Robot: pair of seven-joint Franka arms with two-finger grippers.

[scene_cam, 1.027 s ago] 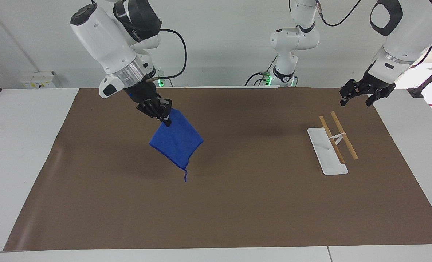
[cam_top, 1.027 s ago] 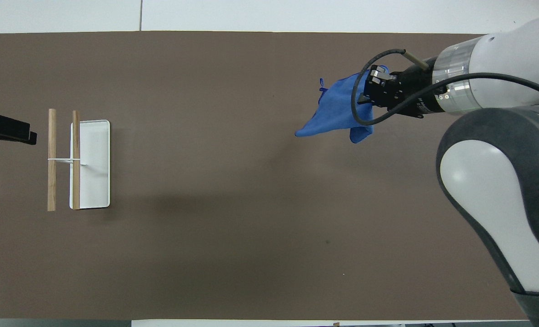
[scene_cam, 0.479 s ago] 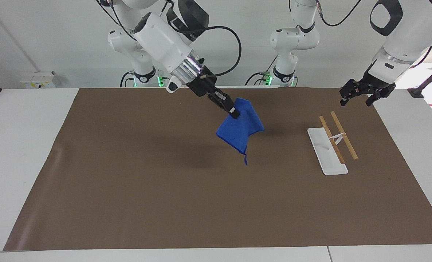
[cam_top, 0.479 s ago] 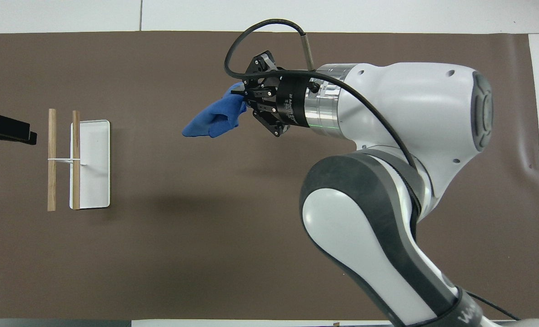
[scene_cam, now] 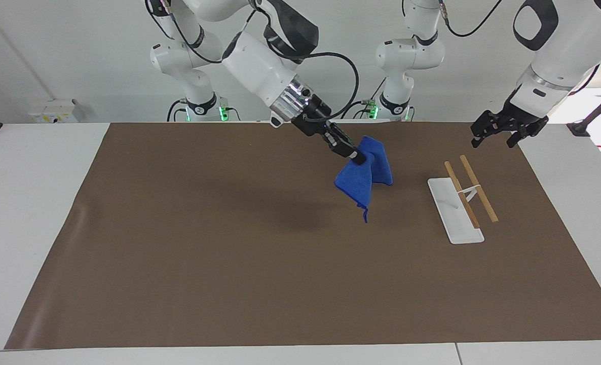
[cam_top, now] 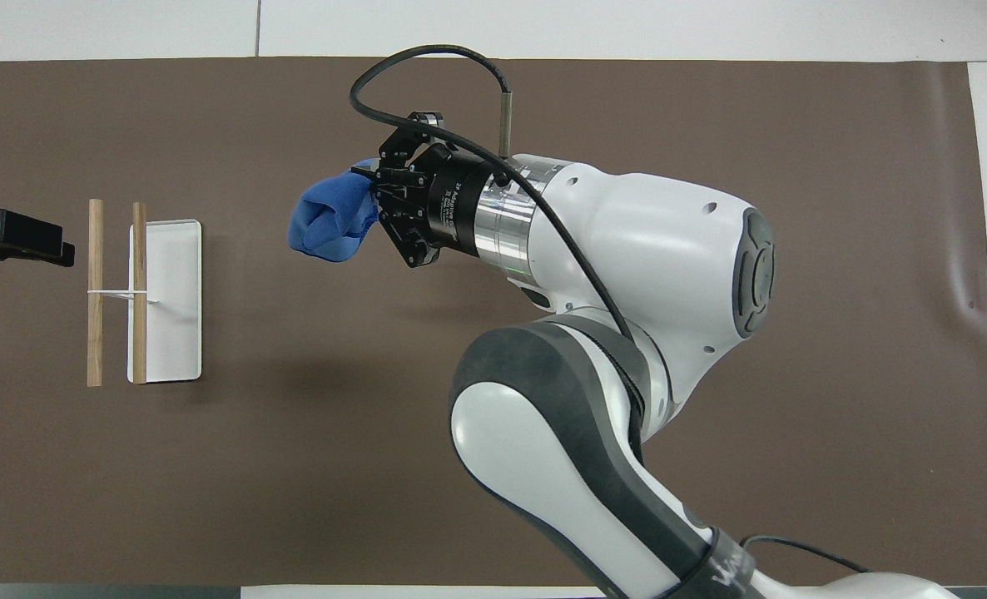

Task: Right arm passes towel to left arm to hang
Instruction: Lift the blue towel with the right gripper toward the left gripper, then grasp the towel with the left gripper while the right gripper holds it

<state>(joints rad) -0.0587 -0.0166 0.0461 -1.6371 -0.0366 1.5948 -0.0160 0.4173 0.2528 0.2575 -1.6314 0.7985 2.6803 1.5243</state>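
Observation:
My right gripper (scene_cam: 357,158) is shut on the top of the bright blue towel (scene_cam: 363,178) and holds it in the air over the mat, toward the left arm's end. The towel hangs folded, its corner loop dangling at the bottom. In the overhead view the towel (cam_top: 331,225) bunches at the right gripper (cam_top: 370,181). My left gripper (scene_cam: 498,129) hangs open and empty in the air at the mat's edge at its own end, beside the rack; its tip shows in the overhead view (cam_top: 19,240).
A towel rack (scene_cam: 463,198) with a white base and two wooden bars stands on the brown mat (scene_cam: 229,263) at the left arm's end, also in the overhead view (cam_top: 140,291). The left arm's white base (scene_cam: 402,61) stands at the robots' edge.
My right arm has swung the towel across the mat from its own end toward the rack and the left arm. The towel now hangs more folded. The left arm has barely moved.

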